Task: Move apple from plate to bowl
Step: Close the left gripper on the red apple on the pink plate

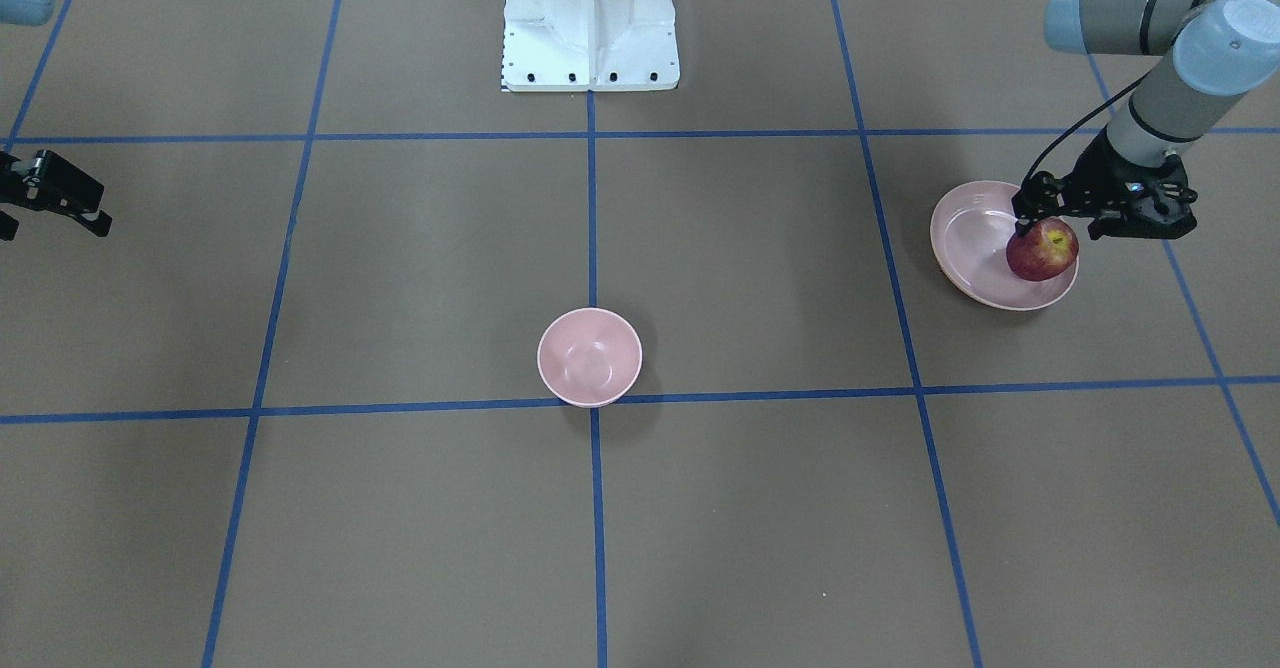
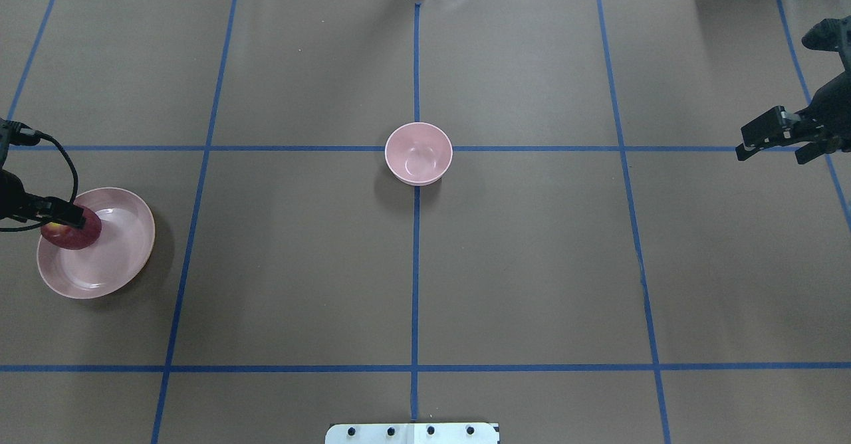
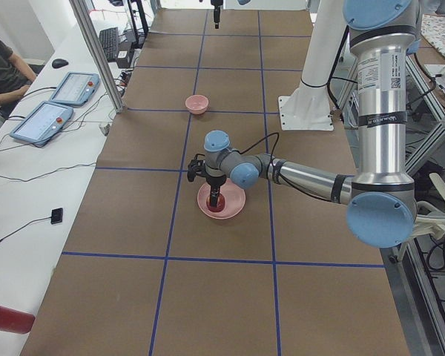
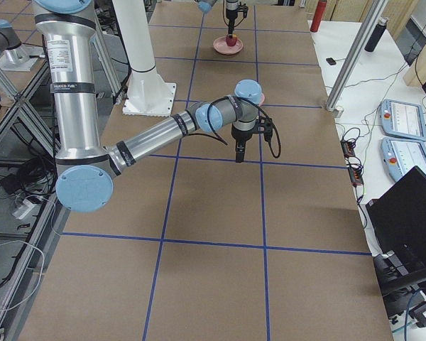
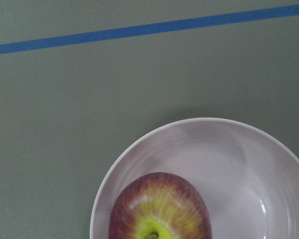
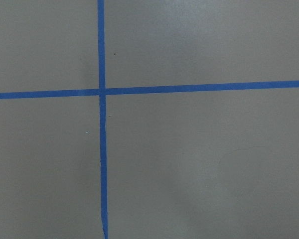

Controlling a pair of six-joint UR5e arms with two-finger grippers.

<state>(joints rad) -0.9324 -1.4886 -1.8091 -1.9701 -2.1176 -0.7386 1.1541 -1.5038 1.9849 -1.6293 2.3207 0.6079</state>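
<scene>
The dark red apple (image 1: 1042,253) lies in the wide pink plate (image 1: 968,240) at the table's left end; both also show from overhead, the apple (image 2: 73,232) on the plate's (image 2: 123,244) left side. My left gripper (image 1: 1057,222) is open just over the apple, with one finger (image 2: 63,215) across its top. The left wrist view shows the apple (image 5: 159,209) and the plate (image 5: 229,164) but no fingers. The small deep bowl (image 1: 590,356) stands empty at the table's middle (image 2: 419,153). My right gripper (image 2: 771,155) is open and empty at the far right edge.
The robot's white base (image 1: 590,18) stands at the table's near middle edge. Blue tape lines (image 2: 415,264) cross the brown table. An operator's tablets (image 3: 52,119) and a red bottle (image 3: 7,319) lie on the side bench.
</scene>
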